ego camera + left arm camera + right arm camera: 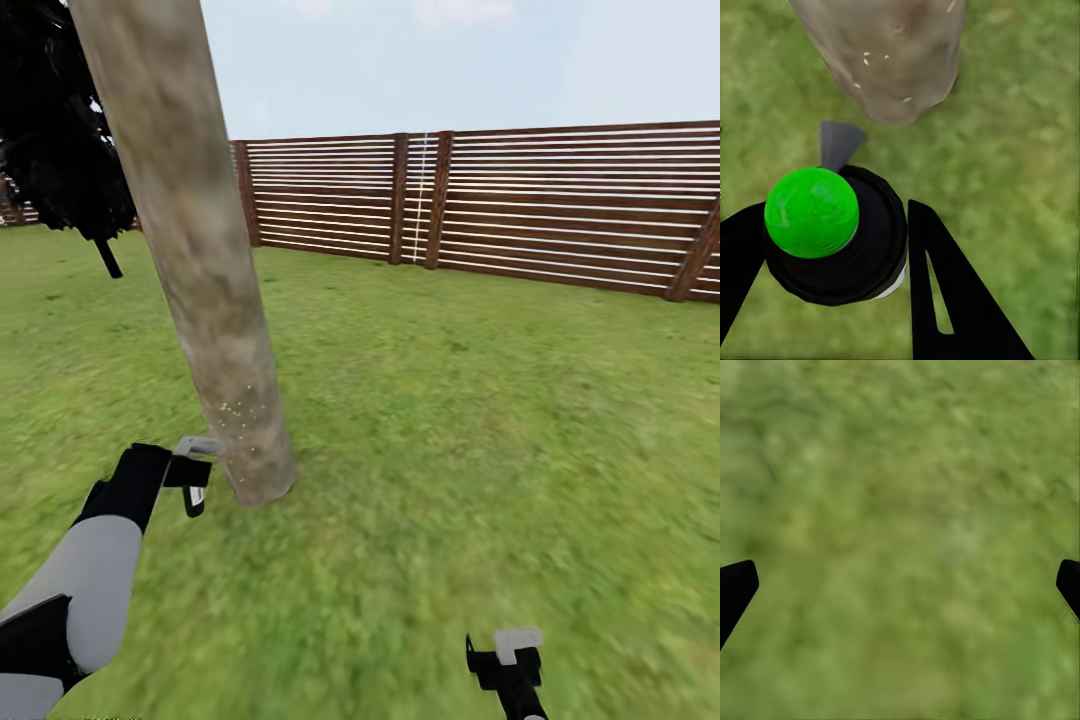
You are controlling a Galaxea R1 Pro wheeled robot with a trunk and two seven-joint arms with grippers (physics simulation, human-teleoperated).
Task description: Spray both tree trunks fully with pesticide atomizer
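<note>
Left gripper (832,247): its two black fingers (945,292) are clamped on either side of the pesticide atomizer (844,247), a round black bottle that sits between them and touches both. In the head view the gripper (195,480) sits at the end of the grey and black left arm (90,570), low over the lawn, just beside the base of the tree trunk.

Pesticide atomizer: held in the left jaws. In the left wrist view its top shows a bright green dome (811,212). A small grey wedge (838,142) stands out from the bottle on the side facing the trunk.

Tree trunk (205,300): a thick, pale grey-brown column with blotchy bark, narrowing in view toward where it meets the grass. It leans in the head view and stands close in front of the held bottle, apart from it.

Pesticide (245,415): a scatter of fine white specks on the lowest part of the trunk. The left wrist view shows a few specks (874,60) on the bark too. The upper trunk looks bare.

Right gripper (508,655): low over open grass, well apart from the trunk. In the right wrist view its two black fingertips (736,589) sit at opposite edges, jaws spread wide, with nothing but lawn (900,525) between them.

Surroundings: green lawn (480,400), a reddish-brown slat fence (560,205) behind, and a near-black tree (55,130) beyond the trunk.
</note>
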